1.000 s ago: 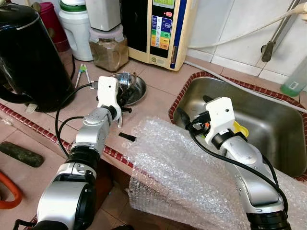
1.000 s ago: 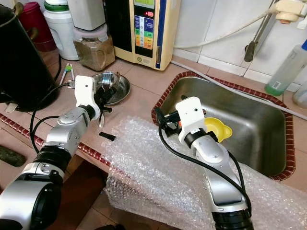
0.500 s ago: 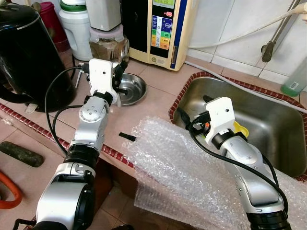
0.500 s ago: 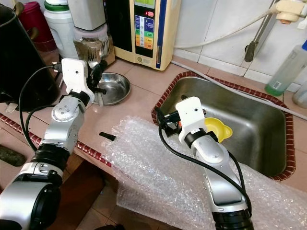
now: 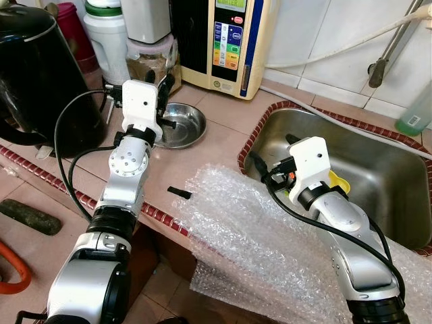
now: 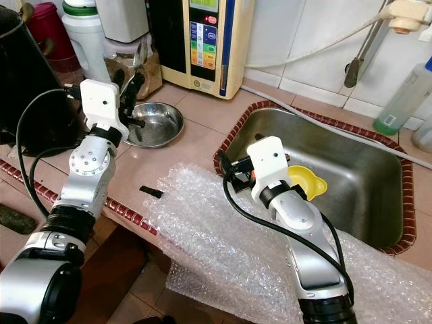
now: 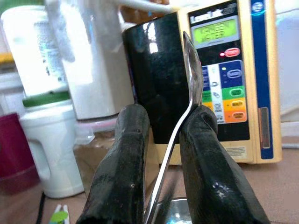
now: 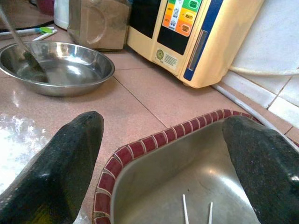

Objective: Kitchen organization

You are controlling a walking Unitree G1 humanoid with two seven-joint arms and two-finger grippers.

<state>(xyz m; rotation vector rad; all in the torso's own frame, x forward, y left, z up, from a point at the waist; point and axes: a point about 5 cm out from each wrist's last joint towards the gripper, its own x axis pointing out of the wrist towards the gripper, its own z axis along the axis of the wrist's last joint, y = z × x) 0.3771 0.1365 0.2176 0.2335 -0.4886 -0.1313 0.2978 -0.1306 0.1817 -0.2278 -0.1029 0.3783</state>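
My left gripper (image 5: 164,86) is raised above the round steel bowl (image 5: 183,125) on the tiled counter. It is shut on a metal spoon (image 7: 190,70) that stands nearly upright between the black fingers (image 7: 126,154), with its handle running down toward the bowl (image 8: 56,67). My right gripper (image 5: 260,169) hovers at the left rim of the steel sink (image 5: 385,162), fingers (image 8: 60,158) spread wide open and holding nothing. A yellow funnel (image 6: 307,182) lies in the sink behind the right wrist.
A sheet of bubble wrap (image 5: 256,236) drapes over the counter's front edge. A small black piece (image 5: 179,193) lies beside it. A black kettle (image 5: 34,74), white jug (image 5: 104,37), jar (image 5: 152,64) and water purifier (image 5: 226,40) line the back. A green bottle (image 5: 415,115) stands far right.
My left gripper has risen out of the steel bowl, carrying the spoon upright. The right arm has stayed still.
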